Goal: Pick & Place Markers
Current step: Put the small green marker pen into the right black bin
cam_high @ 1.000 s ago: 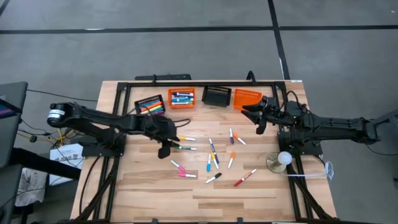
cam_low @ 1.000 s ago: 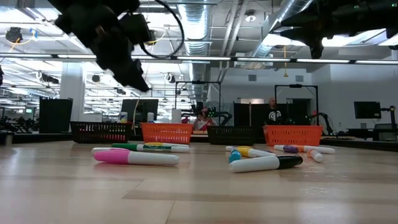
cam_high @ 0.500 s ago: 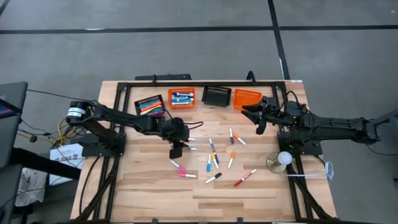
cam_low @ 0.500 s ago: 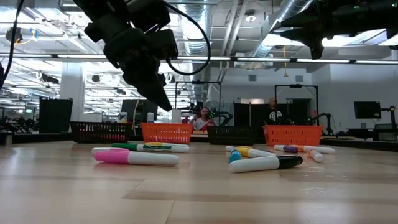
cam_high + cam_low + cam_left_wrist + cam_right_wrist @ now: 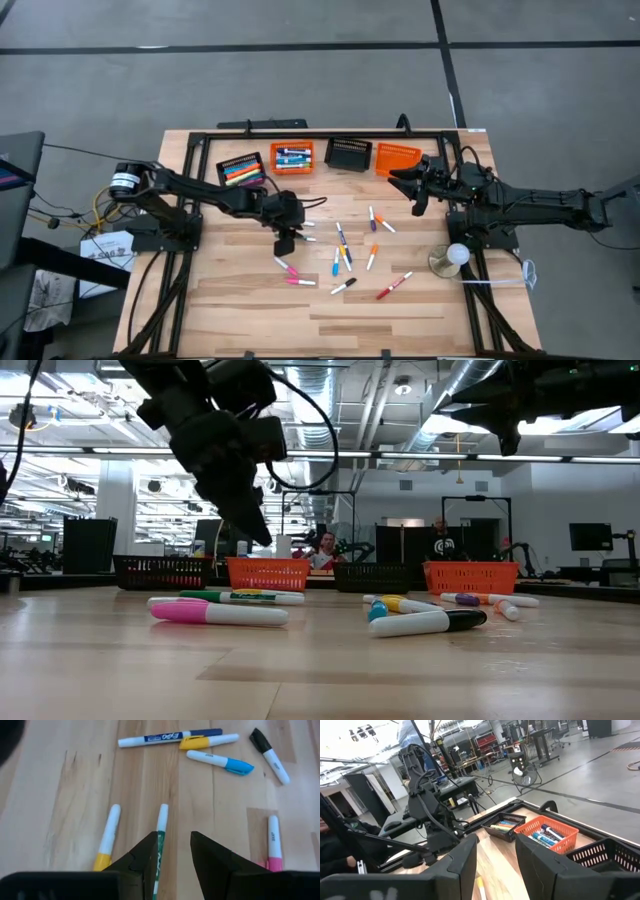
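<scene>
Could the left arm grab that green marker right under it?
Probably yes. The left gripper hangs just above the green marker, its open fingers to either side, and nothing lies across it; a yellow marker lies close beside but apart.

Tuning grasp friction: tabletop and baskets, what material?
Tabletop: looks like wood, light butcher-block strips with visible grain, low sheen. Baskets: probably moulded plastic, orange and black slatted walls; can't rule out coated metal.
</scene>
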Motion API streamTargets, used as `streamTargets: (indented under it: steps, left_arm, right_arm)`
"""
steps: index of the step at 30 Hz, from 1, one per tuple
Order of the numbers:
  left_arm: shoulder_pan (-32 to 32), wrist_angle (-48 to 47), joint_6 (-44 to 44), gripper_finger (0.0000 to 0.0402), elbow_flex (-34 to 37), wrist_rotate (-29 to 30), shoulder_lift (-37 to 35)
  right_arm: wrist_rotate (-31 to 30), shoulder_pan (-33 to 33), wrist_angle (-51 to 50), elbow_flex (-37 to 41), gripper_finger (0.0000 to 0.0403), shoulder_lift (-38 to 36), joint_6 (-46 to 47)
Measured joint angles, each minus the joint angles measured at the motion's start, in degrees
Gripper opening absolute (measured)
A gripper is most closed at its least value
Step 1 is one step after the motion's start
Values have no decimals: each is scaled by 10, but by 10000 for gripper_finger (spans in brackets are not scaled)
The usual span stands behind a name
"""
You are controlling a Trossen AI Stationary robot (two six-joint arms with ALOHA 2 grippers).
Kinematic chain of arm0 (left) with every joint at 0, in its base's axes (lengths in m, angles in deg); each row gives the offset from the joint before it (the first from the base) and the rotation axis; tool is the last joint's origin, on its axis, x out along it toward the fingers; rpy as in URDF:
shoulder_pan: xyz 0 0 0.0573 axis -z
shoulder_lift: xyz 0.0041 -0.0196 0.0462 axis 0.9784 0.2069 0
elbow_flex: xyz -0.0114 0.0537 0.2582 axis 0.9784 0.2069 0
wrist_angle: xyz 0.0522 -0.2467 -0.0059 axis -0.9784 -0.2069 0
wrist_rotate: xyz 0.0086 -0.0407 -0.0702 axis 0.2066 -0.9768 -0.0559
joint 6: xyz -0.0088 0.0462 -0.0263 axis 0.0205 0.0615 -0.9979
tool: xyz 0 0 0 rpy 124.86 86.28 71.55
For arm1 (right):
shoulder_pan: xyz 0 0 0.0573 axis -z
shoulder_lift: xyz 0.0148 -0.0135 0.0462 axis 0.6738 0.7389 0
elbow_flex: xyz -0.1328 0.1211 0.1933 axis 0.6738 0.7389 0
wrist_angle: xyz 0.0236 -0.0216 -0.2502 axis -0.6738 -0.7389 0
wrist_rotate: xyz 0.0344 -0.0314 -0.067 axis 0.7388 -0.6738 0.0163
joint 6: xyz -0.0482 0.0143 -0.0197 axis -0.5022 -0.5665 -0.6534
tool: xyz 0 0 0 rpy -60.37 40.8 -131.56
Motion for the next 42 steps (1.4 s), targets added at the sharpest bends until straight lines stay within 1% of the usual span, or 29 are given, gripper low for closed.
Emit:
streamTargets:
  steps: [10,15,21,31,42]
  left_arm:
    - [0,0,-11,115,-1,2,59]
    - [-10,2,-20,115,-1,17,61]
    - [-14,2,-20,115,-1,14,61]
    - [2,2,-18,115,-1,14,61]
    - [2,5,1,115,-1,21,94]
  right_arm:
    - [0,0,-15,0,125,0,-3]
    - [0,0,-15,0,125,0,-4]
    - [0,0,-15,0,125,0,-4]
    - [-1,0,-17,0,125,0,-7]
    - [-2,0,-18,0,125,0,-9]
